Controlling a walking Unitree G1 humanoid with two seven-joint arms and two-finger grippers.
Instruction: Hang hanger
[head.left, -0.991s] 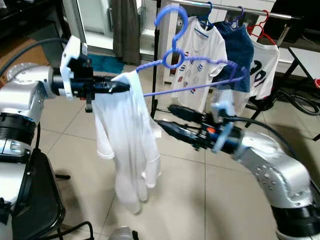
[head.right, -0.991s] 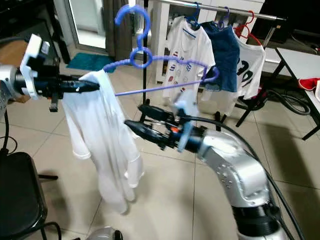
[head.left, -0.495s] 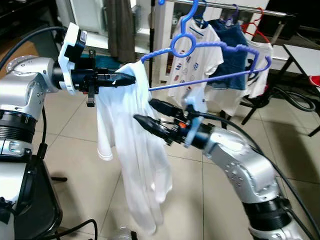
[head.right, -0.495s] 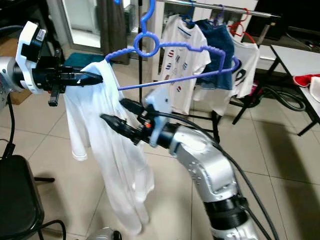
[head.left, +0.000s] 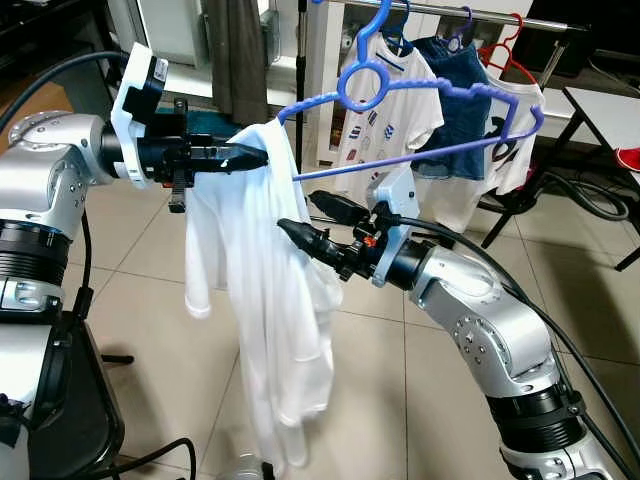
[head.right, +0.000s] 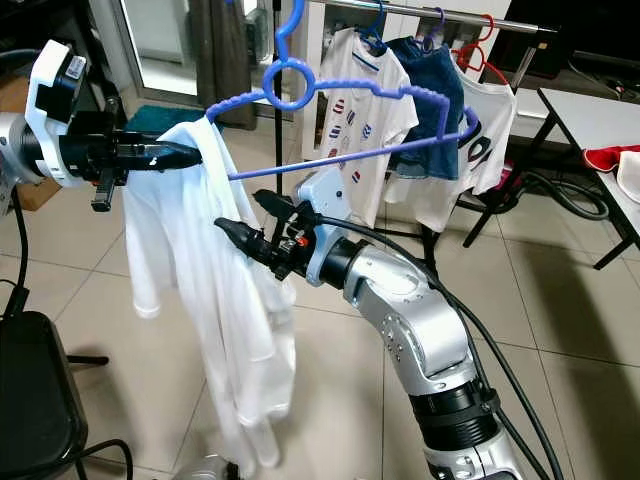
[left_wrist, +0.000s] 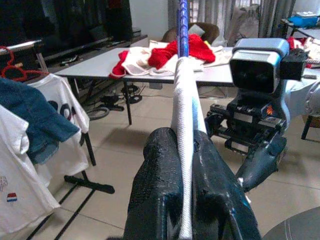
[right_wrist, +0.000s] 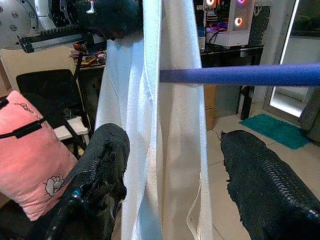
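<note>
1. At the upper left of the head view, the left gripper (head.left: 255, 157) has its fingers (left_wrist: 155, 200) closed on the left end of the blue hanger (head.left: 420, 100), pinching the white shirt (head.left: 265, 300) together with the hanger arm. This grip carries the load.
2. The hanger is held up in the air at upper centre, tilted, its hook (head.left: 365, 40) rising toward the top edge. The shirt is draped over the left shoulder alone and hangs bunched in a long fold toward the floor; the right arm of the hanger is bare.
3. At centre, the right gripper (head.left: 300, 225) reaches into the cloth below the hanger's lower bar. Its fingers (right_wrist: 265, 185) stand wide apart with folds of the shirt between them, gripping nothing.
4. At upper right, the clothes rail (head.left: 480, 14) already carries several hung garments (head.left: 400, 110). It lies beyond the held hanger, and the hook does not look set on it.
5. As I judge it, the hanger is picked up and raised, but hanging is still undone: the hook must reach the rail and both grippers let go.
</note>
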